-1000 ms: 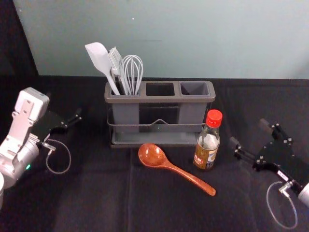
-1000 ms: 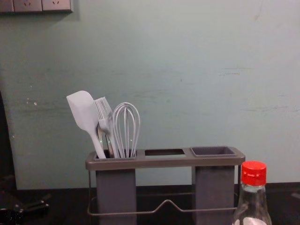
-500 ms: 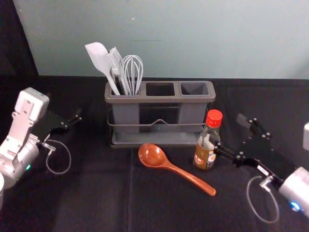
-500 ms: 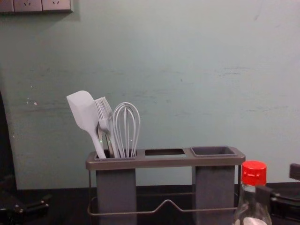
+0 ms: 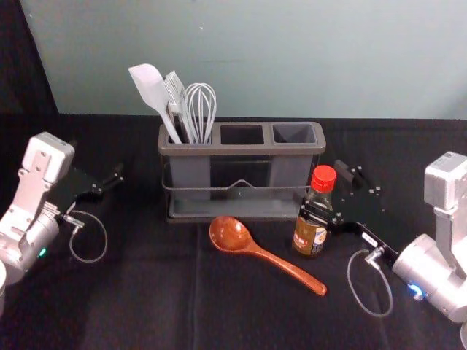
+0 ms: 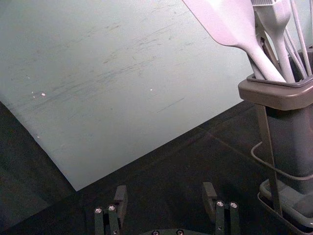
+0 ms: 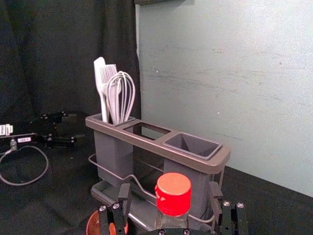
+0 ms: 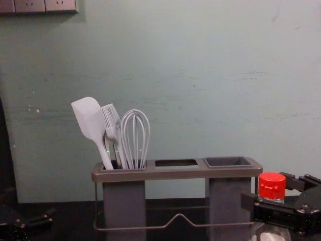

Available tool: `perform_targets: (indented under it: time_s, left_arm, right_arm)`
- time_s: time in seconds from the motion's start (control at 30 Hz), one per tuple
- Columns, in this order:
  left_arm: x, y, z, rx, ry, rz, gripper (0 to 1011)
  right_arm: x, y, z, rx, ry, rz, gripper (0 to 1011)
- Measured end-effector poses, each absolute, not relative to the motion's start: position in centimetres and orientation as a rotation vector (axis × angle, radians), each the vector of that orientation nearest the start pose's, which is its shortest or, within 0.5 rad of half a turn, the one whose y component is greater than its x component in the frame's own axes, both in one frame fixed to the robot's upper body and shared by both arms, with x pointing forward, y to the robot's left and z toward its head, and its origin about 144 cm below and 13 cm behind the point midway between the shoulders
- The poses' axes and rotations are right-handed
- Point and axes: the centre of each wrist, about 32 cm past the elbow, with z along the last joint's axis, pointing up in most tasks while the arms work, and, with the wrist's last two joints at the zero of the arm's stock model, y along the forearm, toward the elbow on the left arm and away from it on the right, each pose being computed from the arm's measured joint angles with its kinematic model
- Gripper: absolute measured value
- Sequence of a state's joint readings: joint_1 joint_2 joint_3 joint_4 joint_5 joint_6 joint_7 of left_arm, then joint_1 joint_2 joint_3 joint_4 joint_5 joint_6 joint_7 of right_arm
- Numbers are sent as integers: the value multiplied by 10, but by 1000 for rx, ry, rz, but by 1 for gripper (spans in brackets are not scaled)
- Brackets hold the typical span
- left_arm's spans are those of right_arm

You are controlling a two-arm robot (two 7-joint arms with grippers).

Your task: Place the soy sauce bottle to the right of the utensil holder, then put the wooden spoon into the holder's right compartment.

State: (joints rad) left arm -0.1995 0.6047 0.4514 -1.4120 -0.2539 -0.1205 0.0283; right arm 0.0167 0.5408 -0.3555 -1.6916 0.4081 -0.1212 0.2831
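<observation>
Soy sauce bottle point(image 5: 310, 237) stands upright at utensil holder's point(image 5: 241, 150) 5 o'clock, between open fingers of right gripper point(image 7: 170, 193), nearer arm, in from bottle's 4 o'clock; squeeze across vertical axis looks next; left gripper point(image 6: 165, 192) idle, open, holder's 9.

The head view looks forward and down over the worktop point(image 5: 139, 292); the chest view faces the wall point(image 8: 175, 75), lower and nearly level. Both wrist views look obliquely, from nearby, at the utensil holder point(image 5: 241, 149), which all four share.
</observation>
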Motion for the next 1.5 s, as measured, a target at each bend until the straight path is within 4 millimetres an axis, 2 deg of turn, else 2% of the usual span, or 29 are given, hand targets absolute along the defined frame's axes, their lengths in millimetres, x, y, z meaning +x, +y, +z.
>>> perform_targets:
  time_s: [1.1,1.5]
  left_arm:
    - [489,310,1140,304,-285,1248,1005]
    - [489,310,1140,304,-285,1248,1005]
  right_arm:
    - [448,-258,1166,-13,-112,-929,997]
    - [449,-257,1166,-12,-105,-923,734]
